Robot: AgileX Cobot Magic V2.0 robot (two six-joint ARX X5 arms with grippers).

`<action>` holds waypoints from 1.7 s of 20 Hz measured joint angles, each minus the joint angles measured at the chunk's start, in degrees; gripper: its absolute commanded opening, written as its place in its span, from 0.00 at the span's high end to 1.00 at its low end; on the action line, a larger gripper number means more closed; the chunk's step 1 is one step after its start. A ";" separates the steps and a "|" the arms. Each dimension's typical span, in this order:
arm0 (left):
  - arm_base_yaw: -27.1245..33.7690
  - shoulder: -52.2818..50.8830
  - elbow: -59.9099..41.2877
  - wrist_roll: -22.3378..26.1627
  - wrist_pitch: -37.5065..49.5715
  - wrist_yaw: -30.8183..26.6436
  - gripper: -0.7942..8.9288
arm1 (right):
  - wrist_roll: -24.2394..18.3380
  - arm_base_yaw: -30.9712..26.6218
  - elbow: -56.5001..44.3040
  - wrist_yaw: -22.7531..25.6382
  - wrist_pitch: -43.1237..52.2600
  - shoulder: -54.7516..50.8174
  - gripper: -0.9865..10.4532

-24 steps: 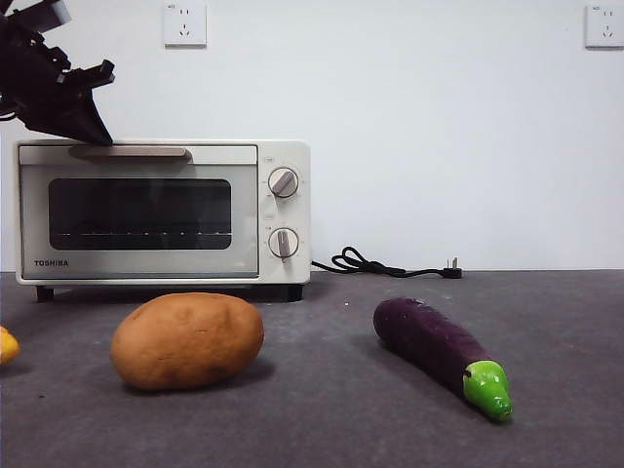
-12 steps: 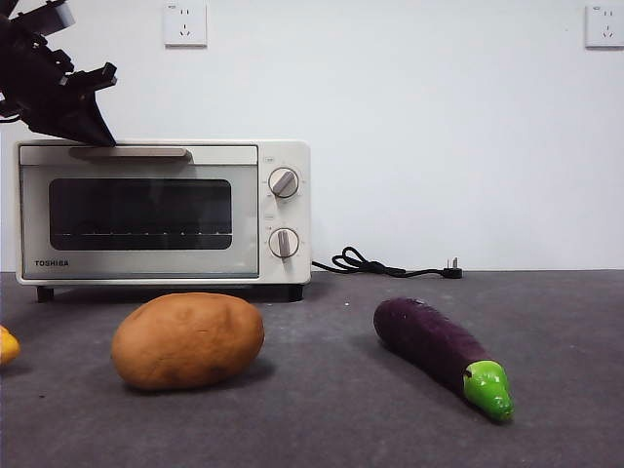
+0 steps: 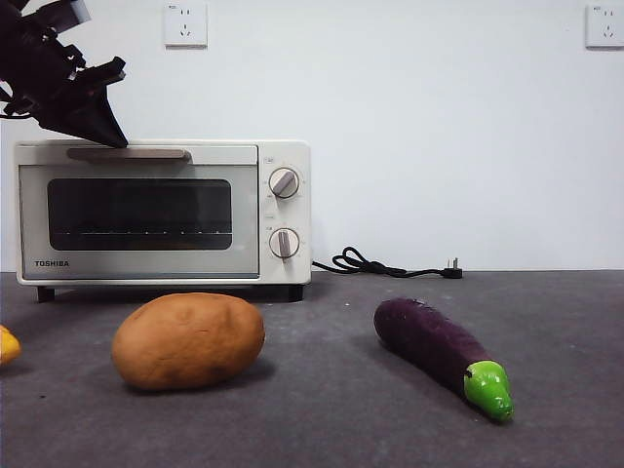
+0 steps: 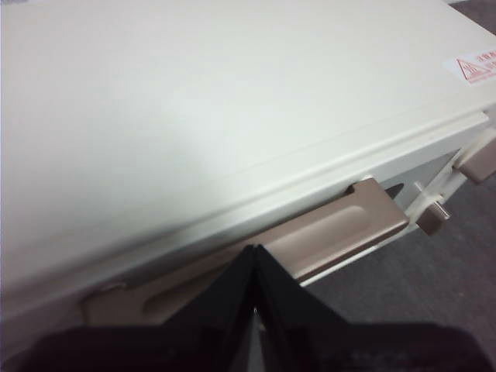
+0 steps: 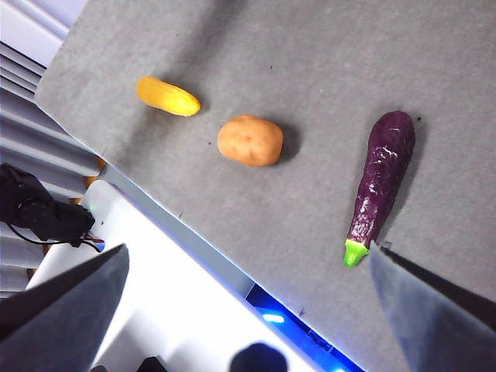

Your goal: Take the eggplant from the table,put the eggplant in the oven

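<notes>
The eggplant (image 3: 439, 351) lies on the table (image 3: 546, 322) at the right, green stem cap toward the camera; from above the eggplant (image 5: 381, 182) lies free of both arms. The oven (image 3: 161, 210) stands at the back left with its glass door closed. My left gripper (image 3: 115, 139) hangs over the oven's top left, shut, tips right at the bar handle (image 3: 129, 153). In the left wrist view the left gripper (image 4: 254, 256) has its jaws pressed together just over the handle (image 4: 333, 232). My right gripper (image 5: 248, 248) is open, high above the table.
A brown potato (image 3: 187, 339) sits in front of the oven, left of the eggplant. A yellow toy (image 3: 5, 343) peeks in at the left edge, shown whole from above as the yellow toy (image 5: 167, 96). A black power cord (image 3: 380, 265) lies behind, right of the oven.
The left gripper has crept a little to the right along the top of the oven handle. Eggplant, potato and oven door have not moved.
</notes>
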 measured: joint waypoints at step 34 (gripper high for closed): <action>-0.37 -3.34 -1.40 -0.04 -19.39 35.71 0.92 | -0.07 0.00 0.00 0.44 5.29 2.27 0.42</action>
